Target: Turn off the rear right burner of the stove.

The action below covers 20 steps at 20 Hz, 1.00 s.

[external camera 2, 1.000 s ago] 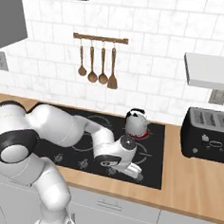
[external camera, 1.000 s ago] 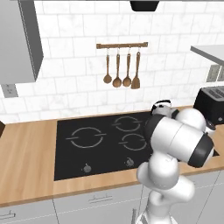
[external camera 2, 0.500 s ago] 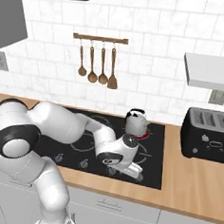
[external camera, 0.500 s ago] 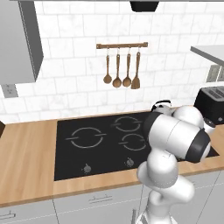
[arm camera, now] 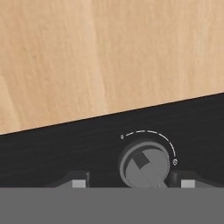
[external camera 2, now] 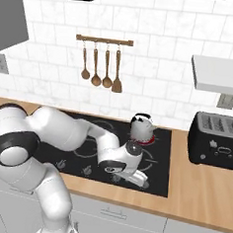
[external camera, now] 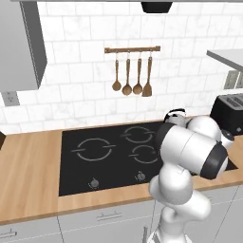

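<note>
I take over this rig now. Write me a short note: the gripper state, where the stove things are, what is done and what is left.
Gripper: low over the front edge of the stove, one fingertip on each side of a round knob; whether it already grips, I cannot tell.
Kettle: stands on the rear right burner, which shows a red tint beneath it.
Done: the arm has reached the knob row at the right end.
Left: close on the knob, turn it to off, check that the red tint is gone, then withdraw.

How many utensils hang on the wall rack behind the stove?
4, side by side under the wooden rack: a small spoon, a ladle, another spoon, and a spatula rightmost. None looks hidden.
</note>
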Available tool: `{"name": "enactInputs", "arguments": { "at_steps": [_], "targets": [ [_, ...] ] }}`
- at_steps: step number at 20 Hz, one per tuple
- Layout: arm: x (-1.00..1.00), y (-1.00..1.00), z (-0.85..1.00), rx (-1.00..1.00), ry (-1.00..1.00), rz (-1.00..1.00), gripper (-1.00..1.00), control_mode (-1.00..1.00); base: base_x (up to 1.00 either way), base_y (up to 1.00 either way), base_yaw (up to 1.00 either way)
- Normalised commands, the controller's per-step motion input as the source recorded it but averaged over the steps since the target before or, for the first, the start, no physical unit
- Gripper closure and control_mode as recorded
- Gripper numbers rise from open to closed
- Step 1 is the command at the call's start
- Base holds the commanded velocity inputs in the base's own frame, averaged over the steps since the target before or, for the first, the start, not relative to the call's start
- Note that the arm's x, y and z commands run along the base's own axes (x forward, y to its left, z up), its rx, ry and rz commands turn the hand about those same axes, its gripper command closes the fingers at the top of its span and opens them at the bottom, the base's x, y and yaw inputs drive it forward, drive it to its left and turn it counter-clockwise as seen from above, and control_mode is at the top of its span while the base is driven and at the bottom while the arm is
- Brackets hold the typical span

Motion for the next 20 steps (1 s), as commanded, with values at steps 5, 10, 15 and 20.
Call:
{"name": "enactInputs", "arguments": {
  "at_steps": [5,10,15,20],
  "targets": [
    [0.0,0.0,-0.03,0.0,0.15,-1.0,1.0,-1.0,0.0,0.0,0.0],
    [0.0,-0.2,-0.1,0.03,0.21,-0.91,1.0,-1.0,0.0,0.0,0.0],
    [0.02,-0.01,0.0,0.02,0.01,0.0,1.0,-1.0,0.0,0.0,0.0],
    [0.0,0.0,0.0,0.0,0.0,0.0,1.0,-1.0,0.0,0.0,0.0]
  ]
}}
